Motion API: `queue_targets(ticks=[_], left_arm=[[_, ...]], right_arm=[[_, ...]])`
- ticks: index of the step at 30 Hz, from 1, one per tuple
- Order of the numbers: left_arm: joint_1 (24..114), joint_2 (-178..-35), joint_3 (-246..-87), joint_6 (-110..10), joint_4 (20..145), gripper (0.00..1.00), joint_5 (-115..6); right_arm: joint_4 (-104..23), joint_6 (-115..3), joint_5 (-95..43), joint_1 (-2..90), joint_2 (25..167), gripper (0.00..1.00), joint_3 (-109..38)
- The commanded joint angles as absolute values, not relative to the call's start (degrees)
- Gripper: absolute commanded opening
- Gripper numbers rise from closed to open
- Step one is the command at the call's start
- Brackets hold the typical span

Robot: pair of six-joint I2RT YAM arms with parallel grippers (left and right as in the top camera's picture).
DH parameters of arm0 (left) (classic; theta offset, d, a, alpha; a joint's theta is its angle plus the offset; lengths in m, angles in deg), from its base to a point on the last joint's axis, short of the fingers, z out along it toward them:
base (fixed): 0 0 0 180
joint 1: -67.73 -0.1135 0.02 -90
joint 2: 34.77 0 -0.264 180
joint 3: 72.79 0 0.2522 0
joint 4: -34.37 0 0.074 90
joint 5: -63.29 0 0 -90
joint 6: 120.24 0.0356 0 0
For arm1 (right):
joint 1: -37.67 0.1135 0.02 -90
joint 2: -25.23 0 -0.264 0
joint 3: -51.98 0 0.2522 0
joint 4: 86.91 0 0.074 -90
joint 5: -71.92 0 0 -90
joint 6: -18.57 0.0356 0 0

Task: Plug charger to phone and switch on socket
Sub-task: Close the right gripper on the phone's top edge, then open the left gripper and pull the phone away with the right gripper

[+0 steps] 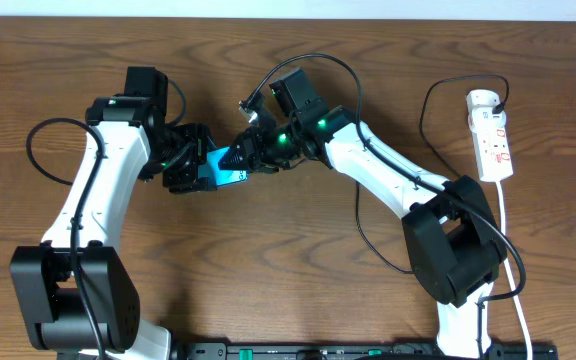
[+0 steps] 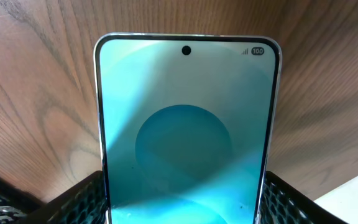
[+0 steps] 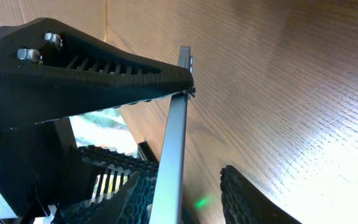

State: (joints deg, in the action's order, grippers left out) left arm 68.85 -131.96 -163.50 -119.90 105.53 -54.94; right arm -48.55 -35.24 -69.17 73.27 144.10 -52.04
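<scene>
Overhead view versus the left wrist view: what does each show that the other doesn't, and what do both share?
Only overhead: the socket and its white cord. Only left wrist: the phone's camera hole and its 100 battery badge, between the left gripper's fingers. Both: the teal phone and wooden table.

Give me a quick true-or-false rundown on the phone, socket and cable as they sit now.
1. The left tool grips the phone. True.
2. The phone screen is dark. False: it is lit teal, with a 100 battery mark.
3. The socket lies by the left arm. False: it lies at the far right, beyond the right arm.
4. A black cable reaches the socket. True.
</scene>
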Motion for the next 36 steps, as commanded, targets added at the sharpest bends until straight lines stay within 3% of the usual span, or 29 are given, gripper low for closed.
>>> queue_targets(ticks=[1,17,23,29,33,36], left_arm=[[68.50,-131.70,-163.70,-118.77,105.95,0.07,-56.25],[68.83,-131.63,-163.70,-117.04,106.17,0.07,-57.83],[68.83,-131.63,-163.70,-116.87,106.15,0.07,-57.81],[68.83,-131.65,-163.70,-116.87,106.13,0.07,-57.81],[68.83,-131.65,-163.70,-116.87,106.13,0.07,-57.81],[68.83,-131.63,-163.70,-116.87,106.13,0.07,-57.81]], right_arm=[[-48.44,-36.36,-68.73,73.79,143.62,0.36,-52.74],[-48.39,-36.36,-67.88,73.79,143.62,0.27,-52.74],[-48.39,-36.34,-67.90,73.79,143.62,0.13,-52.74],[-48.39,-36.34,-67.90,74.03,143.62,0.12,-52.74],[-48.39,-36.34,-67.90,74.27,143.62,0.02,-52.74],[-48.39,-36.34,-67.90,74.49,143.62,0.01,-52.74]])
